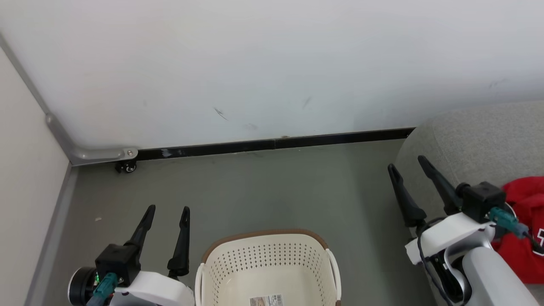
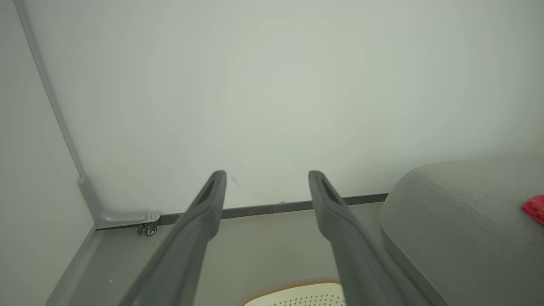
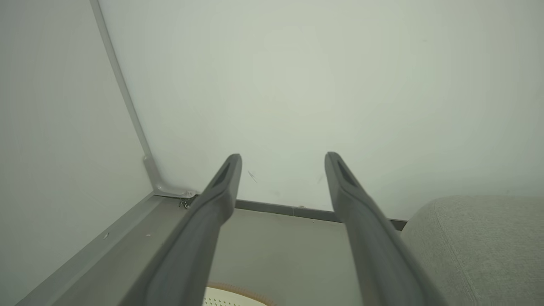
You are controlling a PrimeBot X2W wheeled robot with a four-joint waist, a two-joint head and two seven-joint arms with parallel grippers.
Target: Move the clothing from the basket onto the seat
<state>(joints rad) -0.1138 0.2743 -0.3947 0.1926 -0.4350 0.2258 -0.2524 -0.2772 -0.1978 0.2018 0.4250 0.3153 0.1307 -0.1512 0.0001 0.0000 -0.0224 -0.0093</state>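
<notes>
The cream basket (image 1: 267, 265) with its brown rim stands on the floor at the bottom centre; what shows of its inside holds no clothing, just a label sticker on the bottom. Red clothing (image 1: 525, 229) lies on the grey seat (image 1: 480, 136) at the right, partly behind my right arm. My left gripper (image 1: 167, 209) is open with nothing in it, just left of the basket. Open as well and holding nothing, my right gripper (image 1: 407, 163) hovers at the seat's left edge. The left wrist view shows the basket rim (image 2: 293, 285), the seat (image 2: 459, 221) and a red scrap of clothing (image 2: 534, 208).
A white wall (image 1: 272, 63) with a dark baseboard (image 1: 276, 144) closes the far side. A side panel (image 1: 25, 170) meets it at the left, with a metal bracket and small caster (image 1: 126, 166) at the corner. Grey floor (image 1: 263, 187) lies between basket and wall.
</notes>
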